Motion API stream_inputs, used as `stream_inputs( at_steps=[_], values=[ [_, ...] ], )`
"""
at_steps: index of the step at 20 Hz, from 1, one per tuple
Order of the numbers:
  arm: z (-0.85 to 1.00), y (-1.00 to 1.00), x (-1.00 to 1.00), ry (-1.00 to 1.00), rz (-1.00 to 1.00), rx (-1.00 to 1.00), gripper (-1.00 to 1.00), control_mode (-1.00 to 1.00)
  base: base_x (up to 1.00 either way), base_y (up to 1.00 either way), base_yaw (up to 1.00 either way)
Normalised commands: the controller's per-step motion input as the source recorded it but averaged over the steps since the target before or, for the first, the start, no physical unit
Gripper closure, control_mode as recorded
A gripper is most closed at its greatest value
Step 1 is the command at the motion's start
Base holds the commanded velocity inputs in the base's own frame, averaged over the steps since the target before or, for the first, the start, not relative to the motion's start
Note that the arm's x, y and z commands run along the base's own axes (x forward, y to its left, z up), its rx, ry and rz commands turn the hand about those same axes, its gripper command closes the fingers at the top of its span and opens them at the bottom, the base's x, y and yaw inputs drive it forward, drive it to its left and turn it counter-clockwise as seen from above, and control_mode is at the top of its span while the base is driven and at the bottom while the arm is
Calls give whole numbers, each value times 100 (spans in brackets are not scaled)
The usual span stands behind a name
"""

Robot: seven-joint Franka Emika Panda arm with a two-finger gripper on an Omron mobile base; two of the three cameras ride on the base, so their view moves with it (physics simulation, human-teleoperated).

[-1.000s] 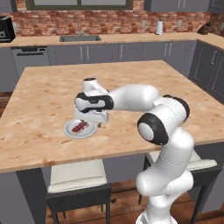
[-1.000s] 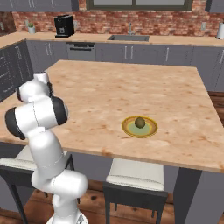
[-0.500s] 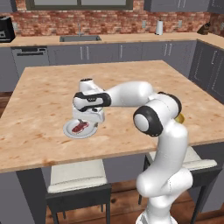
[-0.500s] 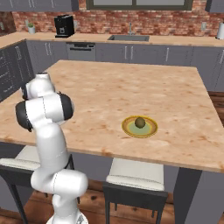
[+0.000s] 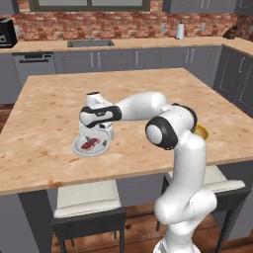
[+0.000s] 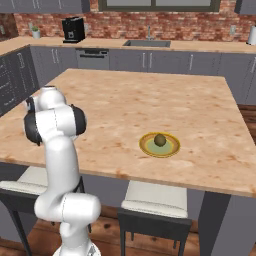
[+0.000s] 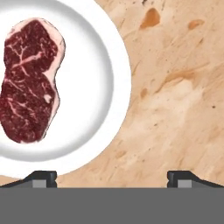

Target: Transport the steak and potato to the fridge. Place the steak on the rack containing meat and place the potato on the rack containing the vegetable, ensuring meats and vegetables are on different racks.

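Observation:
The steak (image 7: 28, 81), a dark red slab with pale marbling, lies flat on a white plate (image 7: 114, 78) near the island's front left. The steak (image 5: 90, 144) sits just left of my gripper (image 5: 102, 140), which hangs open right above the plate's (image 5: 79, 148) right edge. In the hand view my gripper (image 7: 111, 178) stands open and empty, with the steak off to the left of its left fingertip (image 7: 41, 177). The olive-brown potato (image 6: 160, 140) rests on a yellow-green plate (image 6: 160, 148) further right on the island. The fridge and its racks are out of view.
The wooden island top (image 5: 54, 104) stretches wide around both plates. Two white stools (image 5: 86, 197) stand under its front edge. The back counter holds a sink (image 5: 90, 43), a black coffee machine (image 6: 73, 29) and a paper towel roll (image 5: 180, 30).
The arm's elbow has swung left and the hand has edged left and down over the steak plate. The gripper stayed open. Steak and potato have not moved.

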Motion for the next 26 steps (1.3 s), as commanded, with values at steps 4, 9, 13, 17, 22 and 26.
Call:
stream_inputs(
  at_steps=[4,9,13,17,22,26],
  values=[
    [-20,12,12,0,-5,0,-100,-100,0,0,0],
    [-23,13,10,1,-5,0,-100,-100,0,0,0],
    [-14,15,20,0,-5,0,-100,-100,0,0,0],
    [-3,8,17,0,-5,0,-100,-100,0,0,0],
    [-12,6,17,0,-4,0,-100,-100,0,0,0],
    [-21,1,20,-1,-3,0,-100,-100,0,0,0]
  ],
)
